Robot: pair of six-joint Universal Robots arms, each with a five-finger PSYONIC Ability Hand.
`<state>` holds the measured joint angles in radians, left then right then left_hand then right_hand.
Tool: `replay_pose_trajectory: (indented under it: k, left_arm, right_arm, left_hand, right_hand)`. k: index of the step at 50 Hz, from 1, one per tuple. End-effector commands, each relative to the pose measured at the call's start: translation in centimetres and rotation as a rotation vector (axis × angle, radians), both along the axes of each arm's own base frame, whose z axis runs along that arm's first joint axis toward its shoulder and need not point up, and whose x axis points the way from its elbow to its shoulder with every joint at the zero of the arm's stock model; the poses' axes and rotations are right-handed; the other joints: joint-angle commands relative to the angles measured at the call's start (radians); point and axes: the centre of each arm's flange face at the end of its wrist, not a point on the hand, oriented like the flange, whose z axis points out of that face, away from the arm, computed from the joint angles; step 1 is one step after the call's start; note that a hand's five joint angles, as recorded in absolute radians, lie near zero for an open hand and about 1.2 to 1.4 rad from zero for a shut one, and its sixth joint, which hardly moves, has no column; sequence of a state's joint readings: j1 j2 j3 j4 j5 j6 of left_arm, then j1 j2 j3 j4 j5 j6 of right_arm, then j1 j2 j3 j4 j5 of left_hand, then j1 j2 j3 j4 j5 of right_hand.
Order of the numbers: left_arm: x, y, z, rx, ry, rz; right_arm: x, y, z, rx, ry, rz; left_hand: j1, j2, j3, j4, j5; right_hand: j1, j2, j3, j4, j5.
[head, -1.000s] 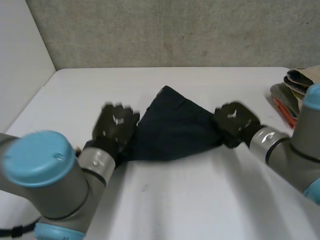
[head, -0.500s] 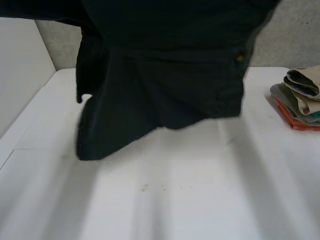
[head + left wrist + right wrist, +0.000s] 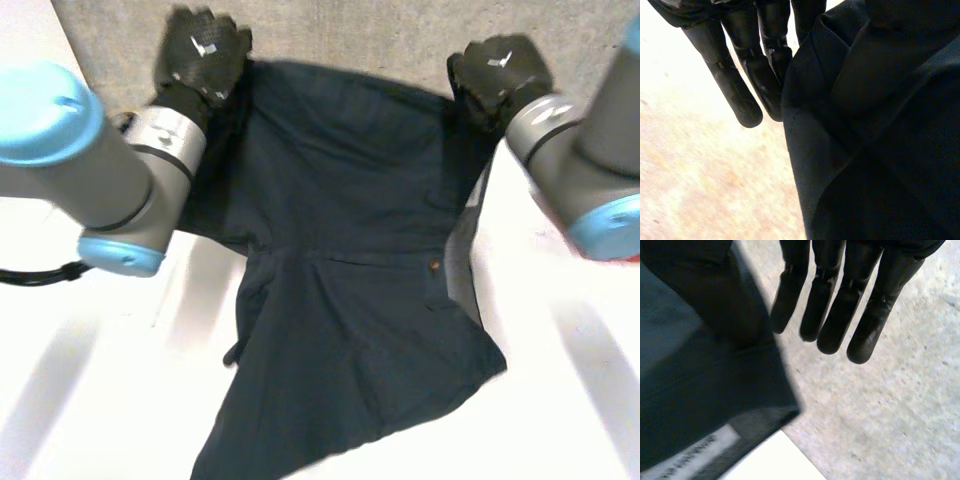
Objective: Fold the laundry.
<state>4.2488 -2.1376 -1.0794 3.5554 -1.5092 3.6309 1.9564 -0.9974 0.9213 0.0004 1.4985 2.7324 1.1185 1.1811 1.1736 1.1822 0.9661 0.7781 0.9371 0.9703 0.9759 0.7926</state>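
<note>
Dark shorts (image 3: 350,300), earlier bunched, now wide between left hand (image 3: 203,50) and right hand (image 3: 500,72), corners pinched.

Plain dark navy shorts (image 3: 350,300); black left hand (image 3: 203,52) and right hand (image 3: 497,75); grey arms (image 3: 115,200) capped light blue; white bench (image 3: 570,400); mottled grey wall (image 3: 350,30).

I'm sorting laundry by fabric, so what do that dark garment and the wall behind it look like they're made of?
The dark garment looks like woven cotton twill, matte navy: a fine weave shows in the left wrist view, and it has a small brown button. The wall is probably bare concrete: rough, grey and speckled.
</note>
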Motion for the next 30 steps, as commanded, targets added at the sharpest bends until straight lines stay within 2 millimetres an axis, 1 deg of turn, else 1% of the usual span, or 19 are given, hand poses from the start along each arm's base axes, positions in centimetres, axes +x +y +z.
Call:
replay_pose_trajectory:
  k: [1, 2, 3, 5, 7, 8, 11, 13, 14, 15, 16, 18, 20, 21, 24, 25, 28, 29, 30]
  left_arm:
    - [-1.2, -5.8, -3.0, -0.036, 0.018, 0.023]
    - [-1.1, -6.1, -2.6, -0.051, 0.032, 0.032]
    - [-1.1, -6.1, -2.5, -0.053, 0.038, 0.037]
    - [-1.1, -6.1, -2.3, -0.050, 0.057, 0.039]
    - [-1.3, -5.5, -2.1, -0.030, 0.089, 0.031]
    - [-1.1, -5.3, -1.9, -0.021, 0.096, 0.028]
    - [-0.3, -3.9, -1.0, 0.011, 0.117, 0.023]
    - [0.2, -2.9, -0.6, 0.031, 0.120, 0.021]
    - [0.7, -1.6, -0.4, 0.058, 0.119, 0.017]
    - [0.8, -1.1, -0.5, 0.069, 0.117, 0.016]
    - [1.0, -0.5, -0.5, 0.081, 0.113, 0.014]
    - [1.7, 1.6, -0.6, 0.126, 0.101, 0.007]
    - [2.3, 3.2, -0.8, 0.169, 0.091, 0.002]
    - [2.9, 4.9, -1.4, 0.223, 0.075, -0.002]
    - [3.8, 7.6, -2.1, 0.315, 0.052, -0.010]
    - [4.3, 9.3, -2.8, 0.374, 0.034, -0.017]
    - [5.2, 11.8, -3.9, 0.474, 0.006, -0.022]
    - [5.9, 13.4, -4.5, 0.533, -0.008, -0.023]
    - [6.2, 14.1, -4.9, 0.566, -0.019, -0.021]
  right_arm:
    - [1.0, -4.5, -4.3, -0.166, -0.073, -0.159]
    - [1.0, -4.6, -4.4, -0.176, -0.076, -0.169]
    - [1.0, -4.6, -4.4, -0.186, -0.079, -0.174]
    - [0.9, -4.4, -3.5, -0.204, -0.089, -0.174]
    - [0.9, -3.8, -2.8, -0.208, -0.090, -0.161]
    - [0.7, -3.1, -2.1, -0.208, -0.091, -0.142]
    - [0.4, -2.1, -1.2, -0.205, -0.084, -0.114]
    - [0.3, -0.5, -0.9, -0.181, -0.061, -0.061]
    - [0.2, 0.0, -1.0, -0.164, -0.051, -0.041]
    - [0.1, 0.5, -1.1, -0.146, -0.039, -0.020]
    - [-0.1, 1.7, -1.4, -0.098, -0.010, 0.023]
    - [-0.3, 2.9, -1.7, -0.045, 0.021, 0.062]
    - [-0.8, 4.6, -2.7, 0.059, 0.061, 0.111]
    - [-1.0, 5.1, -2.9, 0.093, 0.073, 0.127]
    - [-2.3, 6.8, -4.2, 0.237, 0.125, 0.159]
    - [-2.7, 7.2, -4.5, 0.271, 0.139, 0.163]
    - [-4.3, 8.8, -5.8, 0.385, 0.216, 0.191]
    - [-4.5, 9.2, -6.4, 0.410, 0.242, 0.208]
    - [-4.9, 9.5, -6.9, 0.430, 0.272, 0.217]
  left_hand:
    - [-0.944, -1.007, -0.999, -1.008, -0.966]
    - [-0.897, -0.960, -0.952, -0.961, -0.919]
    - [-0.944, -1.007, -0.999, -1.008, -0.966]
    - [-0.944, -1.007, -0.999, -1.008, -0.966]
    - [-0.944, -1.007, -0.999, -1.008, -0.966]
    - [-0.944, -1.007, -0.999, -1.008, -0.966]
    - [-0.944, -1.007, -0.999, -1.008, -0.966]
    - [-0.944, -1.007, -0.999, -1.008, -0.966]
    - [-0.944, -1.007, -0.999, -1.008, -0.966]
    - [-0.944, -1.007, -0.999, -1.008, -0.966]
    - [-0.943, -1.006, -0.998, -1.007, -0.965]
    - [-0.926, -0.988, -0.981, -0.989, -0.948]
    - [-0.902, -0.965, -0.957, -0.966, -0.924]
    - [-0.899, -0.962, -0.954, -0.963, -0.921]
    - [-0.850, -0.912, -0.905, -0.913, -0.872]
    - [-0.785, -0.848, -0.840, -0.849, -0.807]
    - [-0.738, -0.800, -0.793, -0.802, -0.760]
    - [-0.668, -0.731, -0.723, -0.732, -0.690]
    - [-0.618, -0.680, -0.673, -0.682, -0.640]
  right_hand:
    - [-0.604, -0.763, -0.796, -0.801, -0.793]
    - [-0.604, -0.763, -0.796, -0.801, -0.793]
    - [-0.604, -0.763, -0.796, -0.801, -0.793]
    - [-0.604, -0.763, -0.796, -0.801, -0.793]
    - [-0.604, -0.763, -0.796, -0.801, -0.793]
    - [-0.604, -0.763, -0.796, -0.801, -0.793]
    - [-0.604, -0.763, -0.796, -0.801, -0.793]
    - [-0.604, -0.763, -0.796, -0.801, -0.793]
    - [-0.604, -0.763, -0.796, -0.801, -0.793]
    - [-0.604, -0.763, -0.796, -0.801, -0.793]
    - [-0.604, -0.763, -0.796, -0.801, -0.793]
    - [-0.604, -0.763, -0.796, -0.801, -0.793]
    - [-0.604, -0.763, -0.796, -0.801, -0.793]
    - [-0.604, -0.763, -0.796, -0.801, -0.793]
    - [-0.604, -0.763, -0.796, -0.801, -0.793]
    - [-0.604, -0.763, -0.796, -0.801, -0.793]
    - [-0.604, -0.763, -0.796, -0.801, -0.793]
    - [-0.591, -0.750, -0.783, -0.788, -0.780]
    - [-0.535, -0.694, -0.727, -0.733, -0.724]
